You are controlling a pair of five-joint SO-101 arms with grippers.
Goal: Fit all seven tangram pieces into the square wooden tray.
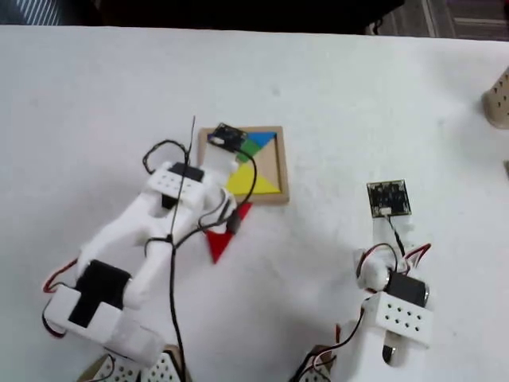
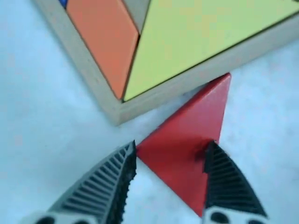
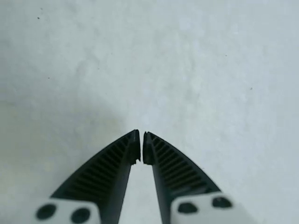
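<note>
Red triangle [image 1: 225, 231] [image 2: 191, 144] is flat on the counter [image 1: 358, 95], outside the tray [image 1: 283, 171], just off its 7 o'clock corner. One tip nearly touches the rim in the left wrist view.

Seated in the tray: yellow triangle [image 1: 250, 185] [image 2: 201, 32] along the 6 o'clock edge, orange piece [image 2: 105, 42] beside it, green piece [image 1: 253, 147] and blue piece [image 1: 266, 136] toward 12 o'clock. Bare wood shows on the 3 o'clock side; I'd judge that's the open slot. The 10 o'clock corner is hidden under the left arm, so I can't confirm the piece count.

Left gripper [image 2: 171, 148]: jaws spread, straddling the red triangle with tips at its edges. No firm pinch evident.

Right gripper [image 3: 141, 142]: jaws pressed together on nothing, over bare counter, well apart at the tray's 4 o'clock.

Estimate: mostly done; red is left to place, maybe more.
</note>
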